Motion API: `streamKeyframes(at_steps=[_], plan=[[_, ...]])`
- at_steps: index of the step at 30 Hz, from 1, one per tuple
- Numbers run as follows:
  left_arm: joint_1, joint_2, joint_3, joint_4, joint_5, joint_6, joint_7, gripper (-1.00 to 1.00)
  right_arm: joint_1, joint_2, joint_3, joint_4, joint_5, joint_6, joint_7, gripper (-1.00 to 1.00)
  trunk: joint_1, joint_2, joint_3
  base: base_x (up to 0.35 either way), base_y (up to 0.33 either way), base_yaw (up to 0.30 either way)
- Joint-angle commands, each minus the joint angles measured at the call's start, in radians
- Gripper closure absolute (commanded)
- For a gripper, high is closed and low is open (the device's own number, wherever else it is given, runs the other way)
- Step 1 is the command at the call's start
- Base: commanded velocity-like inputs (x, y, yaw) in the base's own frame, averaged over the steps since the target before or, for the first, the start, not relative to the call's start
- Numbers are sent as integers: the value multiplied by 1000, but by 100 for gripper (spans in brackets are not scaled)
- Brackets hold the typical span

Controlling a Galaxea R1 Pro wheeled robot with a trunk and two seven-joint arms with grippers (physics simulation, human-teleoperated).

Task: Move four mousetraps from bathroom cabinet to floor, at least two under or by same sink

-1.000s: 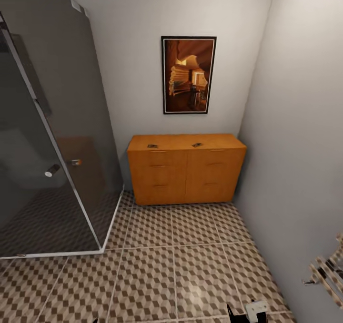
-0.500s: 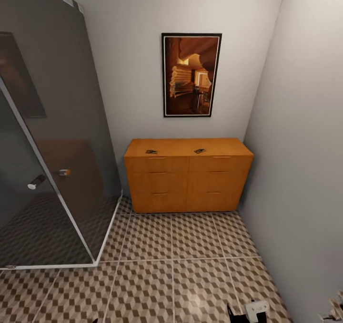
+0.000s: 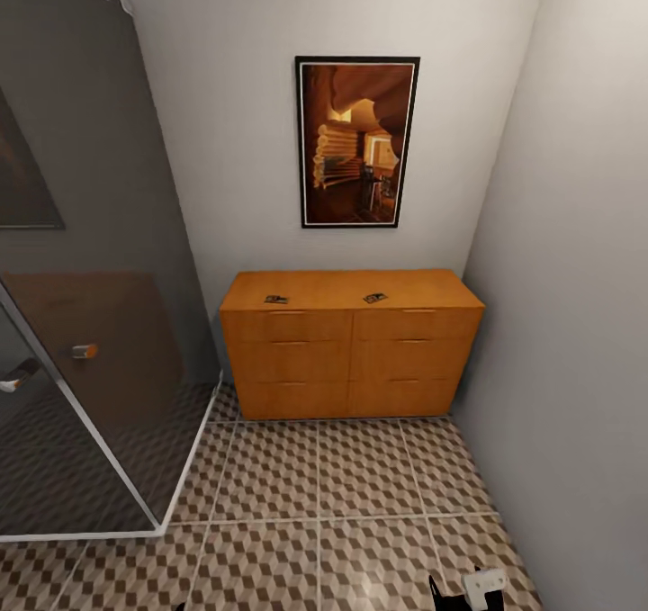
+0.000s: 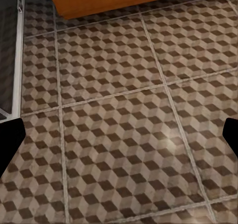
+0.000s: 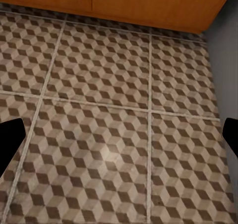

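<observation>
Two mousetraps (image 3: 276, 300) (image 3: 374, 298) lie well apart on top of the cabinet (image 3: 349, 359), beyond the floor (image 3: 315, 503). Both grippers (image 4: 119, 135) (image 5: 119, 140) hang above tiles, fingers spread wide, holding nothing.

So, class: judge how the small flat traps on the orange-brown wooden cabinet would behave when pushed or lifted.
Each small flat dark-marked mousetrap lies flush on the orange-brown wooden cabinet top, so it would probably slide, not roll or tip. Its thin profile suggests lightness, and an awkward edge grip.

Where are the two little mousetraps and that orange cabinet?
left mousetrap (image 3: 275, 300), head view, middle of its board.
right mousetrap (image 3: 374, 298), head view, middle of its board.
cabinet (image 3: 351, 361), head view, drawer fronts.
</observation>
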Motion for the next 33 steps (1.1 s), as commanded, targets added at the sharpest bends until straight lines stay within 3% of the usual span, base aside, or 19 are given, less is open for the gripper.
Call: streamKeyframes(at_steps=[1,33], plan=[[-2,-1,-9,3,10,-6,0,-100,-1,0,9,0,-10,-3,-1,-100,1,-2,-2,185,-63,0],[1,-1,-9,3,10,-6,0,-100,-1,0,9,0,-10,-2,-1,-100,1,-2,-2,16,-6,0]])
